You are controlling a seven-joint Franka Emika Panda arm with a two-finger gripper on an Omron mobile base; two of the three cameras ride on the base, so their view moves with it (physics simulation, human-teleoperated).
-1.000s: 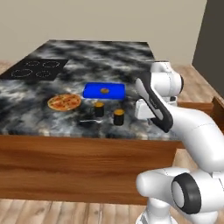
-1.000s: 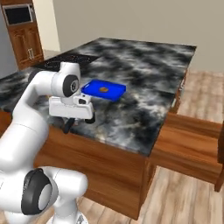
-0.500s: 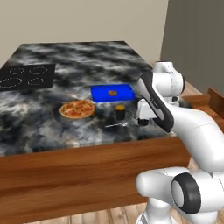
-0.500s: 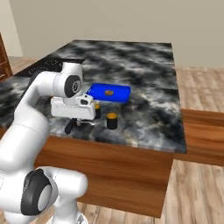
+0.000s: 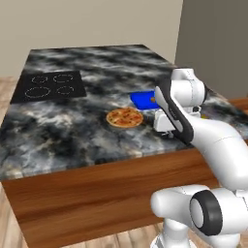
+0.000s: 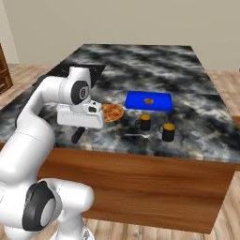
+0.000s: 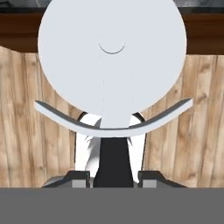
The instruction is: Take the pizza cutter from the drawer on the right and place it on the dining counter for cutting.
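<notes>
Gripper (image 7: 112, 175) over wooden floor (image 7: 26, 113)

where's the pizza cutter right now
The pizza cutter is in the gripper: in the hand view its round wheel fills the top, black handle between the fingertips, above wooden floor beside the dining counter.

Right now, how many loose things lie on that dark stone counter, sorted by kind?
pizza: 1
blue tray: 1
small orange piece in the tray: 1
dark mugs: 2
thin silver utensil: 1
Total: 6
</notes>
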